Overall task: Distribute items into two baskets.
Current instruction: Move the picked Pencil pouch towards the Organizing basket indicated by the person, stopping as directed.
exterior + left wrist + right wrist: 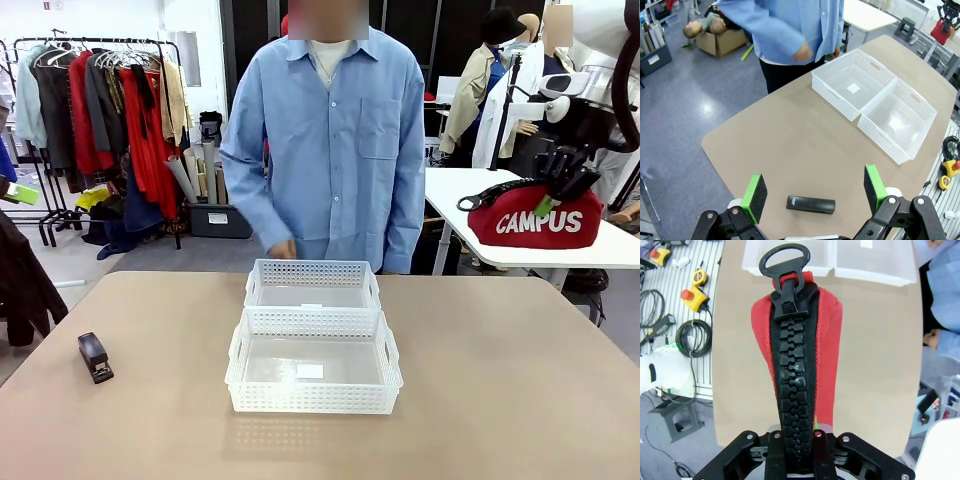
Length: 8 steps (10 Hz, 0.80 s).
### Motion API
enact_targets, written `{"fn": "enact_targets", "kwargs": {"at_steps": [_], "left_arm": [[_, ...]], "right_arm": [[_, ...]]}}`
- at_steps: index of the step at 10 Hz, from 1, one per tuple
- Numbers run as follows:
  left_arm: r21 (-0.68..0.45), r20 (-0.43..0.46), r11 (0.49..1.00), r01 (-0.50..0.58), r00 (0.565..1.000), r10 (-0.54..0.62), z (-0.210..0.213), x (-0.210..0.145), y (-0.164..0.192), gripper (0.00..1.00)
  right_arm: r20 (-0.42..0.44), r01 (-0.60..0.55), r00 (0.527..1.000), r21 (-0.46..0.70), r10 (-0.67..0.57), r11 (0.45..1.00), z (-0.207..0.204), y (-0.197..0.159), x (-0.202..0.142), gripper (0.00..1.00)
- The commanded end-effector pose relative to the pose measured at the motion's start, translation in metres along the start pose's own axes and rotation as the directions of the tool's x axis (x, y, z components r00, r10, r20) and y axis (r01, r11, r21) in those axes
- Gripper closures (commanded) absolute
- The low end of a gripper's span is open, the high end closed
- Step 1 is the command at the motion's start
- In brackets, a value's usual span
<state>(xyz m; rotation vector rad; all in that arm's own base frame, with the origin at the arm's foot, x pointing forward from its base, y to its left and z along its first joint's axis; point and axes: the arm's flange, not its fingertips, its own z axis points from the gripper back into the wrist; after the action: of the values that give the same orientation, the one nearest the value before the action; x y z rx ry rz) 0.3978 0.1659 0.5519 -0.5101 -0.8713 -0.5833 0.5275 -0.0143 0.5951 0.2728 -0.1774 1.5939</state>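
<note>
Two white perforated baskets stand end to end mid-table: one on the person's side, the other (pixel 313 398) nearer me. A small black stapler (pixel 95 357) lies at the table's left. My left gripper (pixel 814 186) hovers open above the stapler (pixel 810 204), green pads on either side and clear of it. High at the right, my right gripper (pixel 558 188) is shut on the top of the red "CAMPUS" pouch (pixel 550 220). The right wrist view looks down the pouch's black zipper (pixel 795 365). Both baskets (pixel 752 262) (pixel 875 272) lie far below it.
A person in a blue shirt stands at the far edge, one hand (pixel 283 248) just behind the farther basket. A white table (pixel 470 195) stands behind at the right. Cables and a yellow tape measure (pixel 700 277) lie beside the table's edge.
</note>
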Motion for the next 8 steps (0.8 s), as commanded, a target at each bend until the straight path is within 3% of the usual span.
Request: {"fn": "enact_targets", "kwargs": {"at_steps": [1,8], "left_arm": [[-0.011,0.02,1.0,0.005,1.0,-0.005,0.0005,-0.0002,-0.0001,0.0],[-0.011,0.02,1.0,0.005,1.0,-0.005,0.0005,-0.0002,-0.0001,0.0]], "right_arm": [[0.005,-0.004,1.0,-0.02,0.004,1.0,0.0034,0.0003,0.0019,1.0],[0.005,-0.004,1.0,-0.02,0.004,1.0,0.0034,0.0003,0.0019,1.0]]}}
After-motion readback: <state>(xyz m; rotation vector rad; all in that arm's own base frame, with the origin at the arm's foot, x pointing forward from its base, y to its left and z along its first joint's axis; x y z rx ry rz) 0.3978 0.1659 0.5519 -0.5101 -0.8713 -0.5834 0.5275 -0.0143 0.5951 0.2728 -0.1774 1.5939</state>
